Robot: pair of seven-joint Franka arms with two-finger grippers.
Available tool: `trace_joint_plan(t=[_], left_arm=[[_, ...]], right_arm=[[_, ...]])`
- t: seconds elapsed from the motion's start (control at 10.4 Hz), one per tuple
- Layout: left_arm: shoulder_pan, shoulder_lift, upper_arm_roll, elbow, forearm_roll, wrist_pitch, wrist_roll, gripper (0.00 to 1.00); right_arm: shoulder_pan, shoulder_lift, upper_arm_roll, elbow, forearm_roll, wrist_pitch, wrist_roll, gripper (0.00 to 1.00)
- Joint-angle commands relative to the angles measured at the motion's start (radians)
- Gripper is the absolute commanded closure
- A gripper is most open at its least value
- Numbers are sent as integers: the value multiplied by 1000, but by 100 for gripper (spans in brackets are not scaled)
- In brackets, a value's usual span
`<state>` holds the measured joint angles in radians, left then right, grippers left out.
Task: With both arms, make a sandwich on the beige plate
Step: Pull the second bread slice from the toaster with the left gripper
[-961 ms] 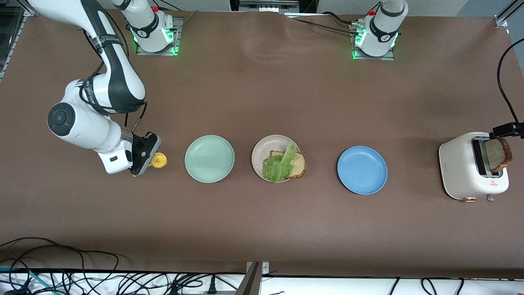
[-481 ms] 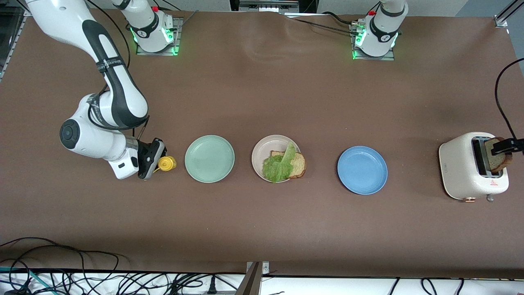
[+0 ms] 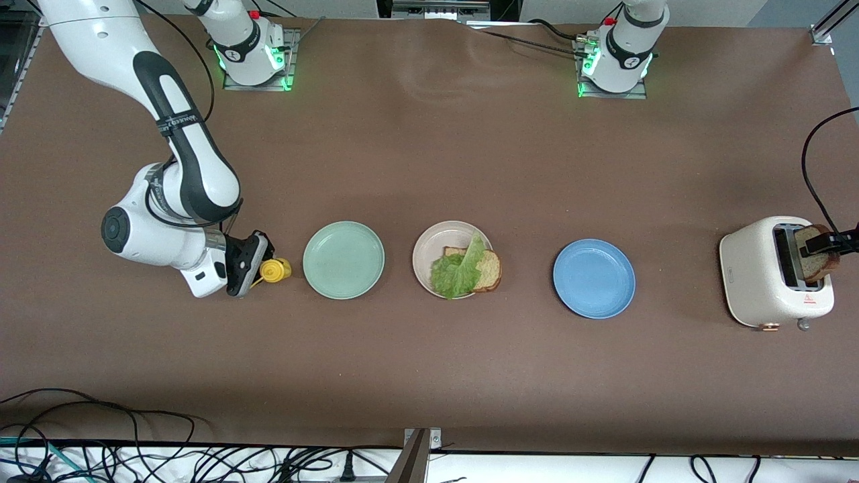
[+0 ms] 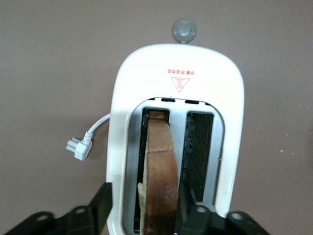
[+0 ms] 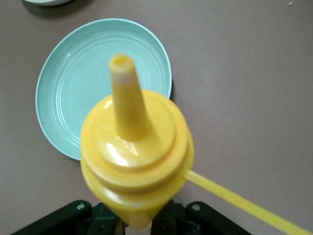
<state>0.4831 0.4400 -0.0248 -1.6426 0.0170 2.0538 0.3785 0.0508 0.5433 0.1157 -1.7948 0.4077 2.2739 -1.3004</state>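
Note:
The beige plate [image 3: 429, 245] sits mid-table with one brown bread slice [image 3: 491, 268] and a green lettuce leaf [image 3: 456, 272] on it. A second bread slice [image 3: 815, 265] stands in a slot of the white toaster [image 3: 758, 282] at the left arm's end of the table. My left gripper [image 3: 832, 241] is open over the toaster. In the left wrist view its fingers [image 4: 100, 205] straddle that slice [image 4: 161, 166], one against it and one apart. My right gripper [image 3: 258, 268] is shut on a yellow squeeze bottle [image 3: 274, 270], beside the mint green plate [image 3: 343, 259].
A blue plate [image 3: 594, 278] lies between the beige plate and the toaster. The right wrist view shows the bottle's nozzle [image 5: 127, 98] over the mint plate's edge [image 5: 73, 88]. The toaster's white plug [image 4: 76, 148] lies on the table beside it.
My left gripper has come down around the slice in the toaster. My right gripper has carried the yellow bottle a little toward the mint green plate.

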Motion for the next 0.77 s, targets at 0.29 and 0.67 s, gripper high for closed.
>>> trace_joint_plan(t=[0.29,0.67], left_arm=[[9,-10,-9,29,-20,-24,19,100],[6,-92,-17,117,-19,-209,19,100]], right_arm=[[-23,44,22,-2,28,55,-31,100],[-22,63,24,0,28,67,-30,59]])
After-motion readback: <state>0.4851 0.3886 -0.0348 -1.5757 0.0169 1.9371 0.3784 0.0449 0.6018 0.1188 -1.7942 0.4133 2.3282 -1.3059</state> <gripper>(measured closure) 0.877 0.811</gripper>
